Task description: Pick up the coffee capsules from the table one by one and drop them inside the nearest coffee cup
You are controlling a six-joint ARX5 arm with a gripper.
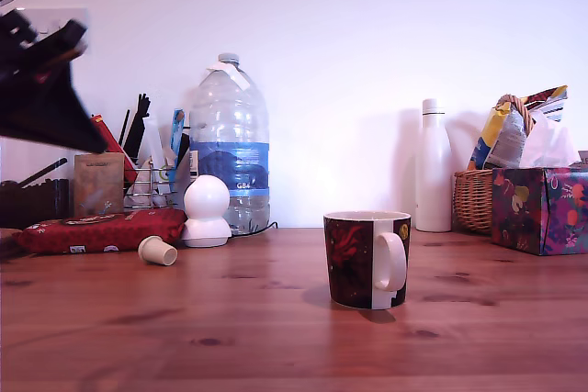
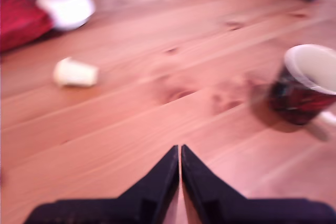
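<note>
we see our arm raised high at the exterior view's upper left, dark and blurred, well above the table. in the wrist view our gripper points down toward bare wood, its two black fingers pressed together with nothing between them. the cream capsule lies on its side near the white round figure, well apart from the mug.

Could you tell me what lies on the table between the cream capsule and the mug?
Nothing: in both views, only bare wooden table separates the cream capsule from the mug.
</note>
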